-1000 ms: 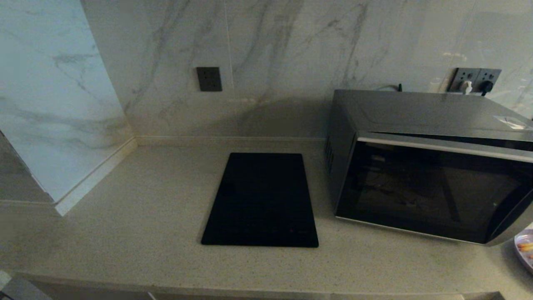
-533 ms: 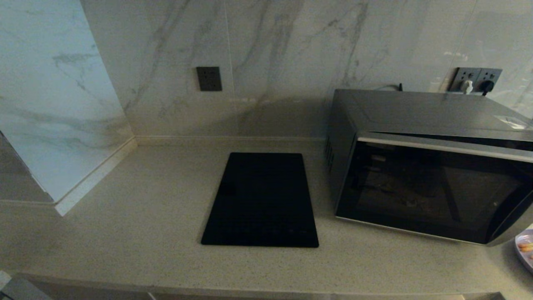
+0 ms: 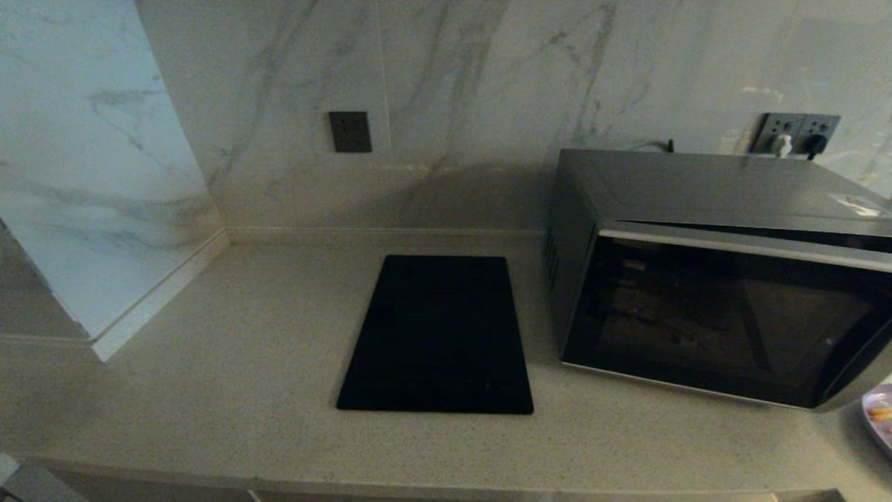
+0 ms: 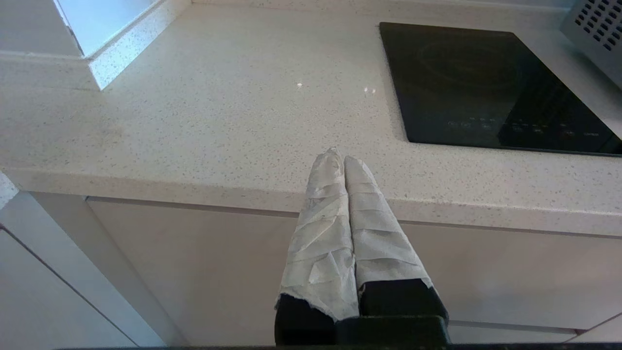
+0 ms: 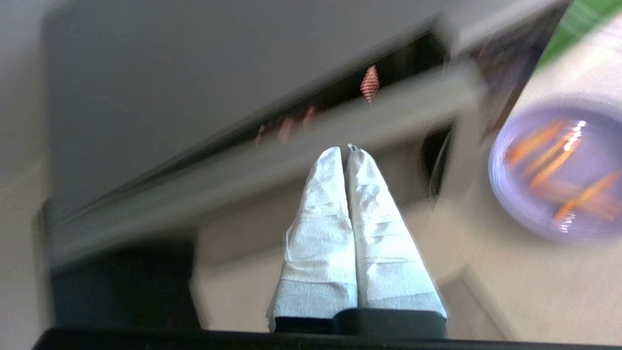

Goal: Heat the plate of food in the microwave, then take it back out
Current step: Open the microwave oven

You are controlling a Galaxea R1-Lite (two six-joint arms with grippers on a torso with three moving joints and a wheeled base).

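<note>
From the head view you see neither arm; the microwave (image 3: 725, 279) sits at the right of the pale speckled counter (image 3: 230, 376), its black glass door standing slightly ajar at the top, with a dark gap between the silver trim and the casing. A flat black slab (image 3: 437, 336) lies on the counter just left of it, apart from the oven's side. At the far right edge you catch only a sliver of the plate of food (image 3: 879, 415), resting on the counter just past the microwave's front right corner. A dark wall plate (image 3: 350, 132) sits on the marble backsplash, and a double socket (image 3: 796, 134) with plugs in it is behind the oven; a small light label on the oven's top is too small for you to read. In the left wrist view your left gripper (image 4: 344, 158) is parked low, in front of the counter's front edge and the cabinet face below it, its two white-wrapped fingers pressed together and holding nothing; the black slab shows faint control markings you cannot read. In the right wrist view, blurred with motion, your right gripper (image 5: 346, 149) points at the microwave's front near the gap of the door, its wrapped fingers closed tip to tip with nothing between them; the plate of food (image 5: 559, 170) lies on the counter off to one side, orange strips on lilac, not touched by the gripper
</note>
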